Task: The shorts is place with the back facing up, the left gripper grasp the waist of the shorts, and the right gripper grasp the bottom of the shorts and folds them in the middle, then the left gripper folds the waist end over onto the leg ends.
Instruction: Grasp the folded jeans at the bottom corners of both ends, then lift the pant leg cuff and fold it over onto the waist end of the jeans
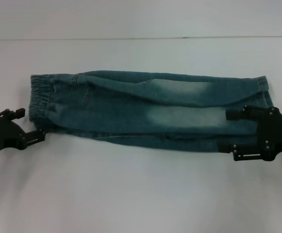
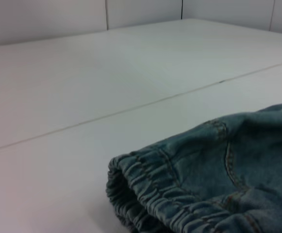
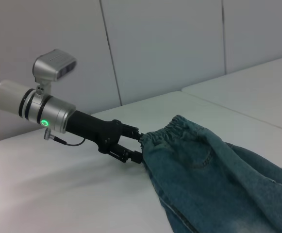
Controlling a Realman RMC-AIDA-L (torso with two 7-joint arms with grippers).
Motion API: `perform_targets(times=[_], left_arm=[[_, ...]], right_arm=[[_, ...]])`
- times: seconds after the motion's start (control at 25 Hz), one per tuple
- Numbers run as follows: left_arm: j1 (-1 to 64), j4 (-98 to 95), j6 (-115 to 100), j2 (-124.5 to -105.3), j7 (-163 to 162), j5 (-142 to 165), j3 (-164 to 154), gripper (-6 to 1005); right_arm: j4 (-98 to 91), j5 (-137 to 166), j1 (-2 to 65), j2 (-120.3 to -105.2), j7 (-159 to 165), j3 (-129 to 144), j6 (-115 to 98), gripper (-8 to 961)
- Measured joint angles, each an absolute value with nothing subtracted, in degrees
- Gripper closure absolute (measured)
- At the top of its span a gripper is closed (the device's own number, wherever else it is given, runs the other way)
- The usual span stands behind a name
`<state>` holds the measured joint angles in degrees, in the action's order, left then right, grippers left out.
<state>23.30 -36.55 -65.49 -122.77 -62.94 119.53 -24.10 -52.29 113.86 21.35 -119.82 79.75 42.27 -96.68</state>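
Denim shorts [image 1: 150, 109] lengthwise between tools: left tool [image 1: 33, 125] spread at waistband, right tool [image 1: 232, 131] spread over leg hems.

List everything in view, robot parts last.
shorts: 1, blue denim, lying lengthwise across the table, already folded in the middle, elastic waist toward the robot's left, leg ends toward its right
table: 1, white, under the shorts, a thin seam running across it behind them
wall: white panels, behind the table
left gripper: 1, black, at the waist end, fingers spread at the waistband corner
right gripper: 1, black, at the leg ends, fingers lying over the hem
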Motion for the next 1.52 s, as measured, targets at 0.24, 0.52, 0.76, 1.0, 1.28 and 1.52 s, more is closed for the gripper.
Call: perform_targets(times=[0.24, 0.52, 0.76, 1.0, 1.28, 1.52], left_arm=[[24.6, -34.1, -61.2, -122.54, -62.4, 119.6, -25.6, 178], [25.4, -33.6, -61.6, -122.52, -61.4, 119.5, -26.3, 187], [25.5, -33.2, -61.9, -122.41, -59.9, 119.3, -26.5, 195], [25.6, -33.1, -62.1, -122.50, -59.9, 119.6, -28.5, 449], [25.7, -33.6, -62.2, -122.95, -59.9, 119.3, -30.2, 727], [25.7, -36.8, -63.8, -123.09, -62.0, 119.2, -30.1, 883]], right_arm=[[-52.2, 113.9, 21.6, -119.80, 80.0, 42.3, -96.2, 7], [-52.0, 113.8, 21.8, -119.75, 80.5, 42.3, -95.1, 7], [-51.7, 113.8, 21.8, -119.61, 80.9, 42.3, -94.9, 7], [-51.6, 113.8, 21.9, -119.62, 80.9, 42.3, -94.4, 17], [-51.4, 113.8, 21.9, -119.77, 80.5, 42.0, -94.1, 51], [-49.7, 113.2, 22.3, -119.81, 80.4, 41.7, -91.3, 80]])
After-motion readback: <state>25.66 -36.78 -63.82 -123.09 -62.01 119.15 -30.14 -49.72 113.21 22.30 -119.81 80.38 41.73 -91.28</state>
